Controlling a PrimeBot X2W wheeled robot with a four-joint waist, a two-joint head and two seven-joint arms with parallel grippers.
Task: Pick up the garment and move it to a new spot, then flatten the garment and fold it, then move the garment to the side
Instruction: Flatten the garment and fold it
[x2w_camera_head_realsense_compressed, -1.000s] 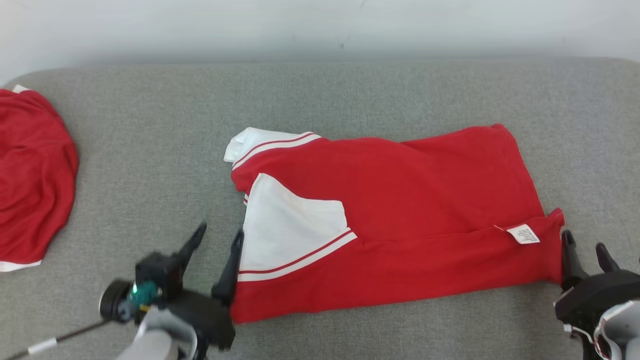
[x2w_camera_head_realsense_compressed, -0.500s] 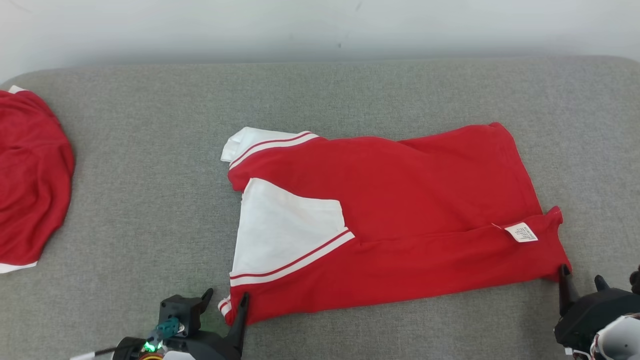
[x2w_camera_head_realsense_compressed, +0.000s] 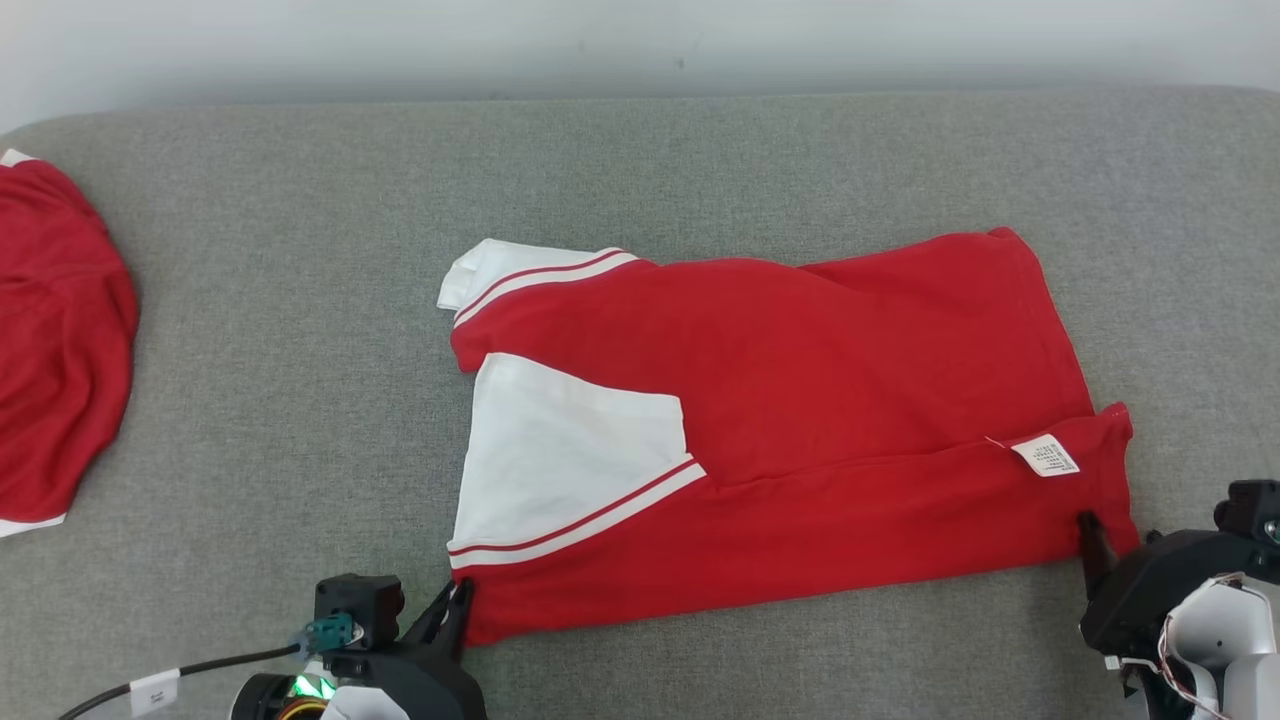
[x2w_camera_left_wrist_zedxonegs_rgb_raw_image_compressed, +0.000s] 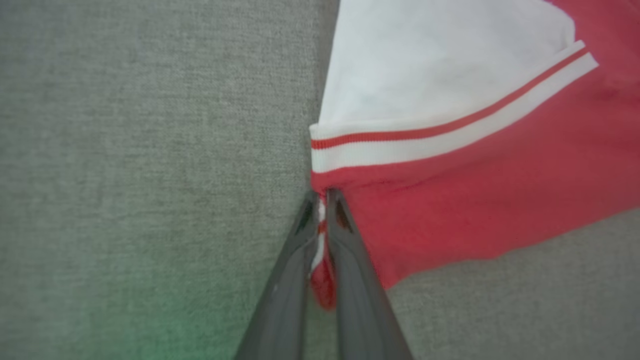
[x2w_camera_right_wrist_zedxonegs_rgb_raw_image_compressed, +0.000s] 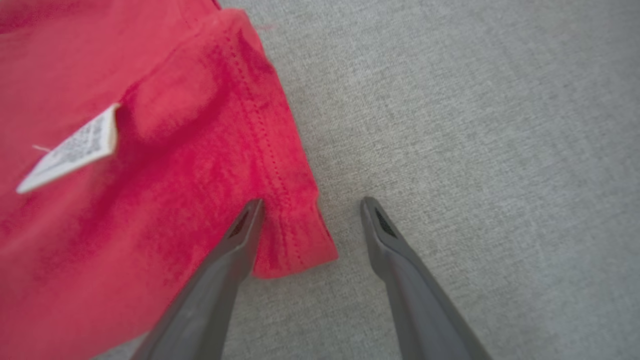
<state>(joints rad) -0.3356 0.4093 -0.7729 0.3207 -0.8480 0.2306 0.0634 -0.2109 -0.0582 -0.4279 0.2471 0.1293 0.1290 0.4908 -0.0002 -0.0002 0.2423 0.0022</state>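
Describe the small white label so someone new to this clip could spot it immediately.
On the grey padded surface, find the red garment lying across the middle. Near its right end sits the small white label. Unlike the big white panel at the left end, it is tiny, rectangular and printed.

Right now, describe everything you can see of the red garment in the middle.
The red garment is soft-looking knit with a white panel, red-and-white striped trim and a white care label. It lies partly folded, fairly flat, on the grey fabric surface. The left gripper has its jaws shut on the near left corner; the right gripper stands open around the near right corner.
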